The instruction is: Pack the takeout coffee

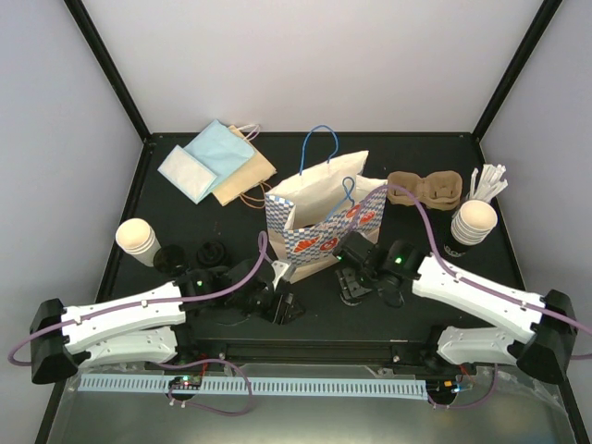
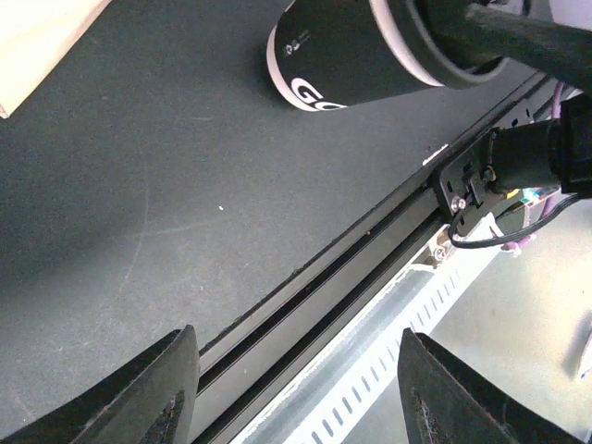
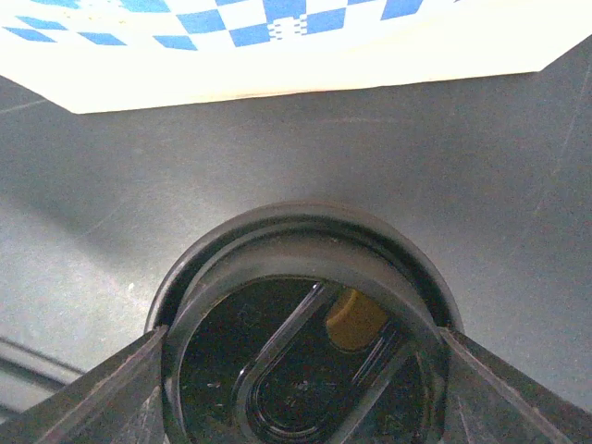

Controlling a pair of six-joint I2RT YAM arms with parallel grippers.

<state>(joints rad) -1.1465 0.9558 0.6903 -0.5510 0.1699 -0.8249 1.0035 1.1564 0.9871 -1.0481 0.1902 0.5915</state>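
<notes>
Top view: your right claw point(image 1: 354, 280) mid-counter, just before bag point(image 1: 324, 217); cup tray point(image 1: 424, 188) and cups point(image 1: 474, 222) toward back-right corner.
Left wrist: your left claw point(image 2: 296, 356) wide, empty, over near edge, likely parked clear.
Right wrist: right claw clamps black lid point(image 3: 277, 370) across rim, probably to keep it level for capping.

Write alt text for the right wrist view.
A round black plastic lid fills the foreground, clamped at its rim by the right pincer. Beyond it lies the dark table, with the bottom edge of the blue-checked paper bag along the top.
</notes>
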